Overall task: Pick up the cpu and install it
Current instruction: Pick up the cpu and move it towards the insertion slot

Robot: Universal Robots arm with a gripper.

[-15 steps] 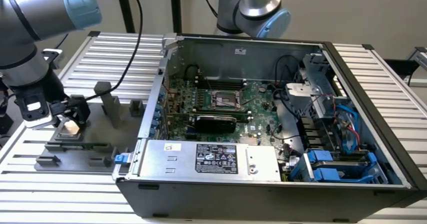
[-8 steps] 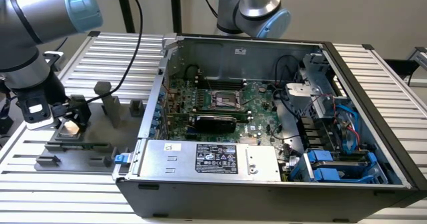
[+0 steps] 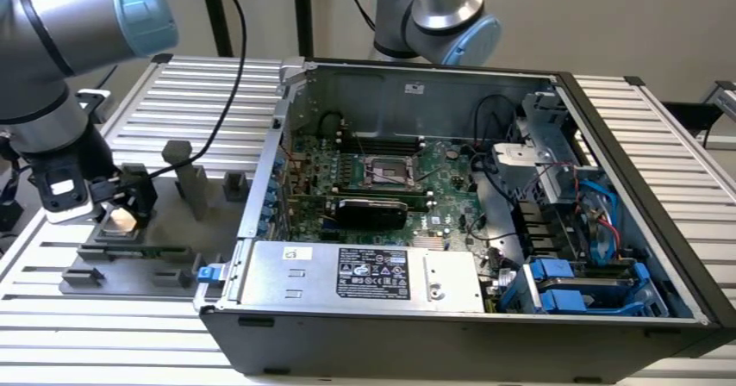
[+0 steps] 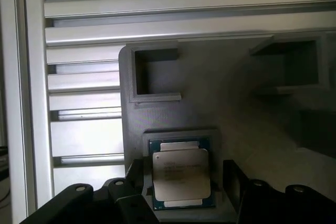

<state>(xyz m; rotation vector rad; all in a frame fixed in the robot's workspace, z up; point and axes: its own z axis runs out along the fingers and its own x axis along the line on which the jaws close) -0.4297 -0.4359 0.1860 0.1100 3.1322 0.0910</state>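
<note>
Hovering at the exterior view's left, the gripper (image 3: 120,208) keeps its fingers (image 4: 234,182) spread wide, the cpu (image 4: 181,177) lying flat between them in its grey fixture (image 4: 236,103) pocket, apparently ungrasped. Rightward, the motherboard socket (image 3: 385,172) looks unfilled, so pickup and installation both seem undone.

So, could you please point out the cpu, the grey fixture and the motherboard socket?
cpu (image 4: 181,174): wrist view, middle of its silvery top plate.
grey fixture (image 4: 231,98): wrist view, bare flat surface.
motherboard socket (image 3: 389,171): exterior view, centre of its frame.
</note>
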